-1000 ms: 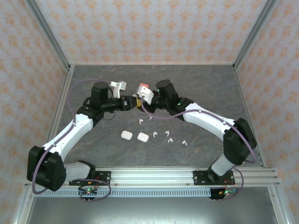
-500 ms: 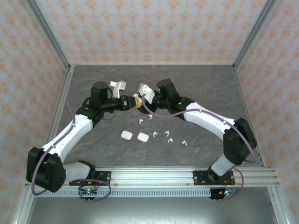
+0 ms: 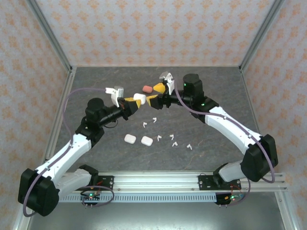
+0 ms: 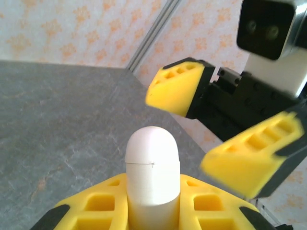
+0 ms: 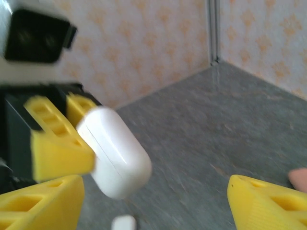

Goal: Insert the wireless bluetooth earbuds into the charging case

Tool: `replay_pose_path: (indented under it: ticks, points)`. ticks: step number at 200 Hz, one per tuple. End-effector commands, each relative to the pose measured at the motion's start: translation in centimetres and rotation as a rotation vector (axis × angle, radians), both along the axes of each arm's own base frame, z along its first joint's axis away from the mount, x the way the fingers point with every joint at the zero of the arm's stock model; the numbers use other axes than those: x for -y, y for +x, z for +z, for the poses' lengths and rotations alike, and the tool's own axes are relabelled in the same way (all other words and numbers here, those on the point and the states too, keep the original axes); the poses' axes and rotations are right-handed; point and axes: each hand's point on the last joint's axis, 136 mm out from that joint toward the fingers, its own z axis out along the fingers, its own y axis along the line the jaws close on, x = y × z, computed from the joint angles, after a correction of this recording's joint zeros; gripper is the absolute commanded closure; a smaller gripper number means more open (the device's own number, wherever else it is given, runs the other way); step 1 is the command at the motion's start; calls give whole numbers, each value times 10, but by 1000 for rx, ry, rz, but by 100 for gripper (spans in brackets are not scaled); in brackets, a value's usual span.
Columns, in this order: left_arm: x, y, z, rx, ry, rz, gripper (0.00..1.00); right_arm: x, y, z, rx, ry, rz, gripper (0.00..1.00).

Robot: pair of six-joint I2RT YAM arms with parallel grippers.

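- My left claw [image 3: 134, 102] is clamped on a white rounded plastic charging case [image 3: 139, 99]. It is raised off the grey mottled desk [image 3: 225, 81] and offered rightward so the other claw can reach it.
- The tiny white stemmed earbuds [image 3: 154, 120] lie loose on the desk below the raised case, none inserted yet.
- My right claw [image 3: 156, 93] gapes wide and empty just beside the case, probably to open its closed lid.
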Motion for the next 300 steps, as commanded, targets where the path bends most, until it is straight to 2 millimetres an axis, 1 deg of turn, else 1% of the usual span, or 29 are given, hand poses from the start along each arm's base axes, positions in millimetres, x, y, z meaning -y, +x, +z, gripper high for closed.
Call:
replay_pose_path:
  ticks: [1, 7, 20, 47, 96, 140, 161, 172, 196, 245, 271, 290, 300]
  points:
    - [-16, -7, 51, 258, -55, 98, 100, 2, -8, 47, 35, 132, 7, 26]
    - [-19, -9, 54, 273, -57, 112, 100, 1, -7, 49, 34, 130, 4, 28]
    - [-22, -13, 60, 299, -59, 119, 100, -1, -5, 50, 28, 134, 13, 28]
    - [-21, -18, 67, 327, -65, 111, 100, -15, -5, 53, 8, 148, 69, 28]
    - [-18, -20, 66, 331, -55, 99, 100, -34, -4, 53, 15, 144, 107, 28]
    - [-15, -20, 66, 334, -53, 86, 100, -40, -1, 53, 6, 148, 109, 28]
    - [-12, -22, 66, 336, -52, 70, 100, -40, 6, 53, -1, 146, 77, 29]
    - [-11, -22, 67, 337, -51, 66, 100, -40, 11, 51, -11, 134, 58, 31]
    - [-10, -22, 68, 336, -52, 62, 100, -41, 20, 46, -27, 108, 29, 31]
    - [-10, -23, 67, 335, -36, 61, 100, -42, 29, 47, -48, 103, 17, 31]
    - [-10, -22, 64, 337, -16, 67, 100, -37, 28, 55, -54, 115, 10, 31]
    - [-11, -21, 62, 347, 12, 77, 100, -23, 23, 71, -36, 144, -4, 31]
    - [-12, -22, 60, 362, 30, 80, 100, -16, 22, 75, -37, 152, -19, 31]
